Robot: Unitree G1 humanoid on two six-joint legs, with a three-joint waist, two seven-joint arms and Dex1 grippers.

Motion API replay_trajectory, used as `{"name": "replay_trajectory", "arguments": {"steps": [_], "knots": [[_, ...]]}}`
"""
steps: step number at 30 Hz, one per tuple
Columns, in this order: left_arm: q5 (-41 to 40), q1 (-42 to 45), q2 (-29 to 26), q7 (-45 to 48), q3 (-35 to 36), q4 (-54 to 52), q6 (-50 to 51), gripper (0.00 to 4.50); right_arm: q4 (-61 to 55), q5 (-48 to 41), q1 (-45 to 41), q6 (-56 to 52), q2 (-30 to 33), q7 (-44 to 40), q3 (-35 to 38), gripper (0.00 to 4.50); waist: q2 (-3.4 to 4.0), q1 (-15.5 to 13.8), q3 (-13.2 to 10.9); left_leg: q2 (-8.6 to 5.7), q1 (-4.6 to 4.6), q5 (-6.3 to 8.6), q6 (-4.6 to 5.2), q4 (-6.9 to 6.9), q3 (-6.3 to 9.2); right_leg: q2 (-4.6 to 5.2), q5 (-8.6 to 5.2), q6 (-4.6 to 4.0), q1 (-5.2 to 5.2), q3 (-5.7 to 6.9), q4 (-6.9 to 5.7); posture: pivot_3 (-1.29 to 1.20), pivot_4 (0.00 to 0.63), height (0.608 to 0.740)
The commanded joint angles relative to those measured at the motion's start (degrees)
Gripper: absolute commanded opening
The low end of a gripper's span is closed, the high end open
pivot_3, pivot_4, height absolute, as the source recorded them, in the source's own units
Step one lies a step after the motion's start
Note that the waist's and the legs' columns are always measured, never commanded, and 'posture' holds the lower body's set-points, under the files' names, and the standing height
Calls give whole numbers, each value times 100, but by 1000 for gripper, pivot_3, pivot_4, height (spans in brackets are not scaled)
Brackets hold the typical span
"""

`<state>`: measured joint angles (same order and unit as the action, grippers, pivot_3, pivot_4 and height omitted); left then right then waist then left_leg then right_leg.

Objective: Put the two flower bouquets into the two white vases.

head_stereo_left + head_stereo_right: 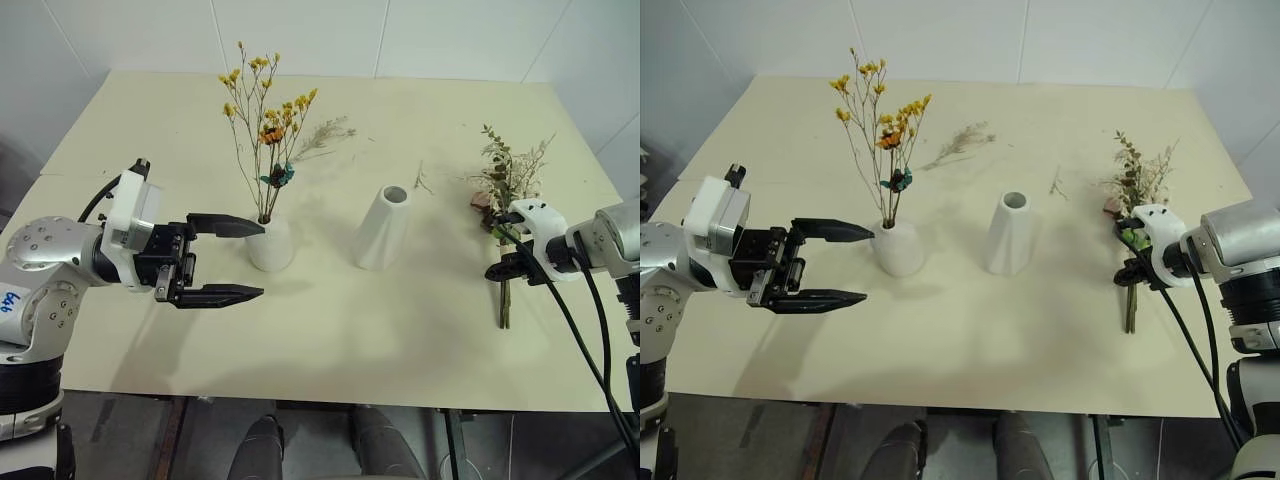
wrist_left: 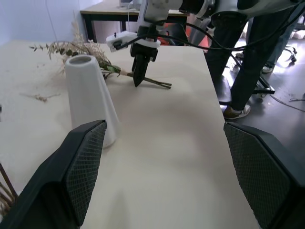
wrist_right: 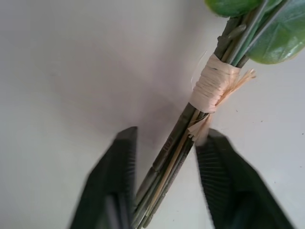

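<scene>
**Right fingers around the bushy bunch's stems**

While lying flat on the table (image 1: 400, 330) at the robot's right, bushy bouquet (image 1: 505, 180) of green-beige foliage, stems pointing toward the near edge. Right gripper (image 3: 164, 179) angled down over those stems, below the pale raffia tie (image 3: 209, 83); fingers (image 3: 114, 186) partly closed on either side of the bundle, gap visible, firm grip impossible to confirm. Yellow-blossomed bouquet (image 1: 262, 120) standing upright in the squat white vase (image 1: 271, 245). Tall tapered vase (image 1: 383, 228) just to its right, mouth empty. Left gripper (image 1: 225, 260) held level beside the squat vase, spread wide, holding nothing. Loose dried sprig (image 1: 325, 135) further back.
</scene>
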<state>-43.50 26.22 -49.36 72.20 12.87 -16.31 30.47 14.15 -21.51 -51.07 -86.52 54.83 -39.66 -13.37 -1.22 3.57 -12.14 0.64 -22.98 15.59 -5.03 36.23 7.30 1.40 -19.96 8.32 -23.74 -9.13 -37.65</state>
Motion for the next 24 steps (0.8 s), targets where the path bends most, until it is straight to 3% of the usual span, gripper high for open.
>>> {"name": "replay_trajectory", "arguments": {"steps": [1,3,6,11,14,21,24], "knots": [[8,142,-62,82,-18,95,-99,4211,-91,-84,138,-31,-104,-44,119,500,0,14,0,0,0,0,0,-1,0,-1,0,0,0,0,0,0,150,740],[37,191,-62,118,-56,152,-132,4211,-72,-53,212,47,-143,13,296,18,-2,27,1,1,1,0,0,-1,0,-1,0,0,0,0,-1,0,150,740],[81,270,-54,168,-104,271,-189,4211,11,24,226,388,-353,265,895,18,-5,47,3,0,0,0,0,1,0,1,0,0,3,0,0,0,150,740],[207,382,-34,262,-178,558,-319,4211,-536,-63,463,2849,-830,395,2214,18,-1,130,1,-5,0,-5,9,7,-4,2,5,7,4,-4,-11,0,150,740],[301,539,10,286,-233,842,-404,4211,-985,-429,410,3830,-1576,798,3147,18,1,142,-1,-2,1,-7,11,3,-2,-1,6,7,3,-3,-15,0,150,740],[500,878,141,335,-434,1358,-472,4211,-2047,-826,457,5568,-2780,623,3237,18,2,134,-1,-3,-1,-9,8,-2,3,5,6,7,1,2,-17,0,150,740],[548,929,191,344,-475,1462,-493,4211,-2144,-915,451,5841,-3033,593,3116,18,2,134,0,-1,-1,-10,7,-3,5,5,6,6,2,7,-18,0,150,740]]}}
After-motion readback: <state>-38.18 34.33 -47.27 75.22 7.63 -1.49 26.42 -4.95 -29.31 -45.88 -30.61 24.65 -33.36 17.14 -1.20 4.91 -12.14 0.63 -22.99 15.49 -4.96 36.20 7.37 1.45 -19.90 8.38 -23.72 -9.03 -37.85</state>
